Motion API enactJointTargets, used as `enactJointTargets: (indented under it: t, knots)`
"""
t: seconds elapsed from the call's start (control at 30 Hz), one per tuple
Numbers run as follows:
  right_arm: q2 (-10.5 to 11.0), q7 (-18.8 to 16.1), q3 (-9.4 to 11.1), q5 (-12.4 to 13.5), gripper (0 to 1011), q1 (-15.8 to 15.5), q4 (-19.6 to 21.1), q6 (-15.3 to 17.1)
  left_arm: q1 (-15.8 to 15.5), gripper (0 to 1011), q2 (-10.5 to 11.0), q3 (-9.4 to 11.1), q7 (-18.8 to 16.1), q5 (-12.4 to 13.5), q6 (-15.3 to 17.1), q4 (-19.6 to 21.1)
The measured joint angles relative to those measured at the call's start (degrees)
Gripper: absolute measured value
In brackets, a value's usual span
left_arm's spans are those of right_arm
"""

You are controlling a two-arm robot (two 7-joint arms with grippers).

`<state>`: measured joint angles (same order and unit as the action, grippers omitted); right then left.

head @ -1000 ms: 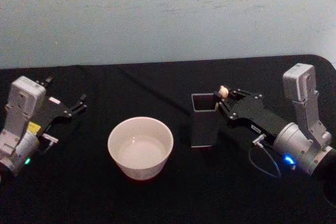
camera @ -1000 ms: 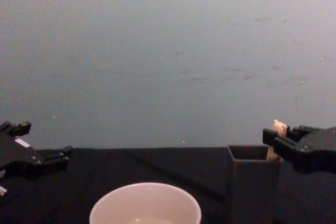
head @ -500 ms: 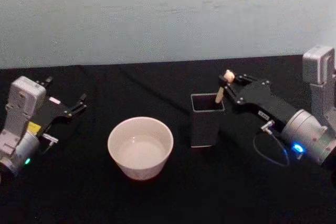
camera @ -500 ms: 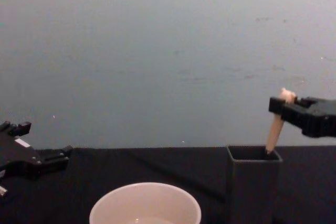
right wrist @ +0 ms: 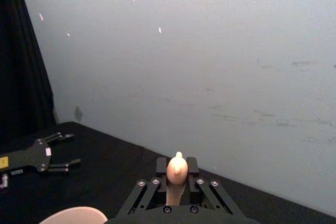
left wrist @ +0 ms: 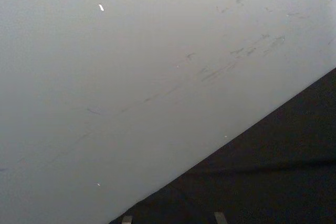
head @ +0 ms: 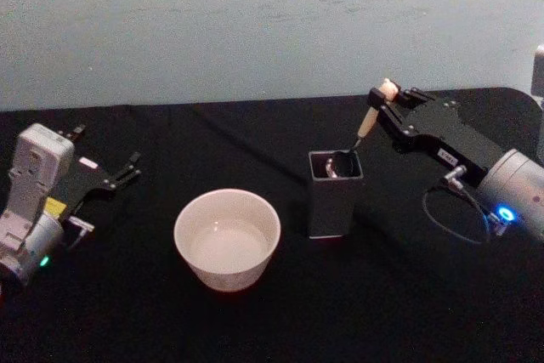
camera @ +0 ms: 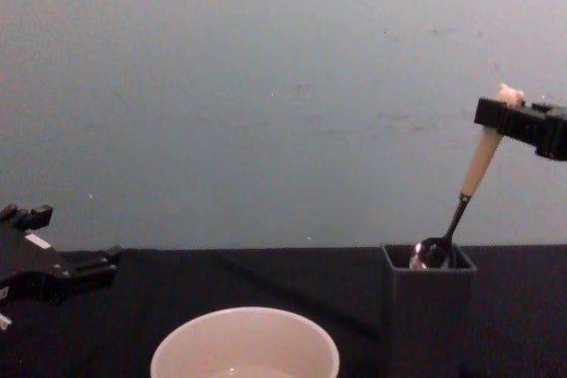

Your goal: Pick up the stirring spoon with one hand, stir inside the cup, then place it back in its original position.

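My right gripper [head: 388, 101] is shut on the stirring spoon [head: 368, 119] near its knobby cream top. The spoon hangs tilted, and its shiny bowl [camera: 431, 254] sits level with the rim of the dark grey square holder [head: 334, 195]. From the chest, the same gripper [camera: 505, 115] comes in at the right edge with the cream handle [camera: 482, 161] slanting down from it. The right wrist view shows the knob [right wrist: 177, 169] pinched between the fingers. The white-cream cup [head: 227, 238] stands left of the holder, a little nearer to me. My left gripper [head: 104, 176] rests open at the far left.
A black cloth [head: 382, 312] covers the table, and a pale wall rises behind it. The holder stands close to the cup's right side. A thin cable [head: 455, 218] loops under my right wrist.
My right gripper has risen and drawn the spoon up out of the holder, so its neck and bowl now show at the rim. The left arm has stayed put.
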<state>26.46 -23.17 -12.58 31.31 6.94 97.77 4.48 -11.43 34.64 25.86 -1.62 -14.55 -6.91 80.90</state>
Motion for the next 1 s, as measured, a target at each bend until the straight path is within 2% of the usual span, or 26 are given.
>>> enactJointTargets:
  t: [0.47,0.73,1.0]
  knots:
    - [1.6,-1.3,0.2,5.0,214,-0.2,3.3,-0.5,0.0,1001,0.0,0.0,0.0,0.0,0.0,0.0]
    - [1.8,-2.5,-2.1,6.7,214,0.8,3.6,-0.5,0.0,1001,0.0,0.0,0.0,0.0,0.0,0.0]
    - [1.9,-3.6,-6.6,6.4,214,2.3,2.6,-0.7,0.0,1002,0.0,0.0,0.0,0.0,0.0,0.0]
